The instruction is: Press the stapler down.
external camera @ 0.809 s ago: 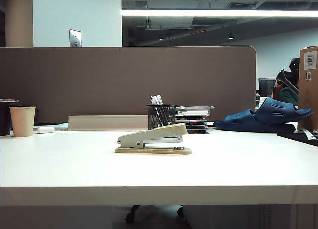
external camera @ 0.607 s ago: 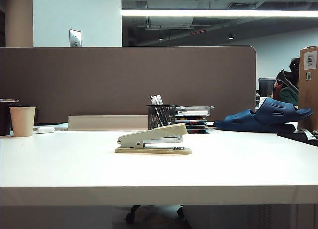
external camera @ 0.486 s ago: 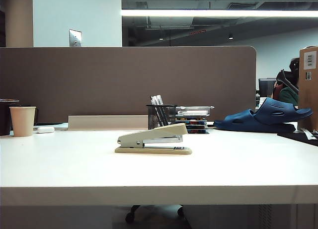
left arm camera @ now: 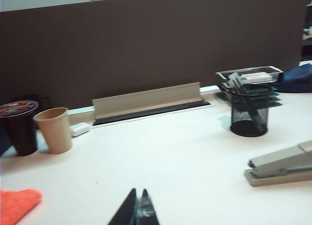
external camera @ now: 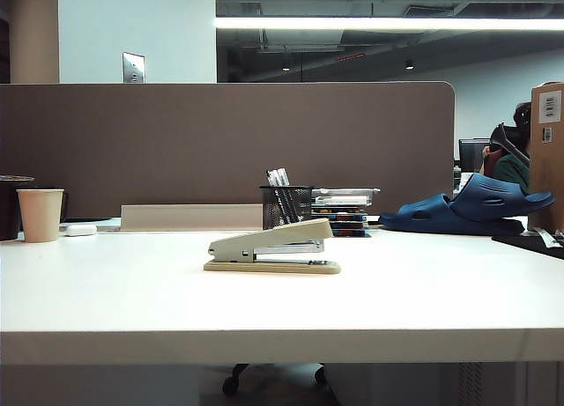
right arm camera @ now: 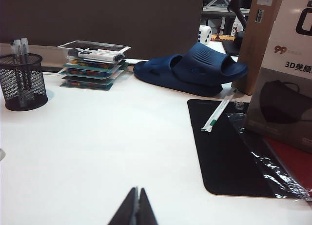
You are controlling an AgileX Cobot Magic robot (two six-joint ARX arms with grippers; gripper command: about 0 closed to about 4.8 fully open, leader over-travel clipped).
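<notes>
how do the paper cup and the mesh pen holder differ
The paper cup is plain tan with solid walls; the pen holder is black wire mesh you can see through. The cup shows nothing sticking out of it, while the holder has pens standing in it. The cup sits far to the stapler's left, the holder just behind it. Both stand upright on the white table.

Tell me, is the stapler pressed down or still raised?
Raised: the stapler top arm slopes up above its silver magazine, and neither end effector, left nor right, touches it.
</notes>
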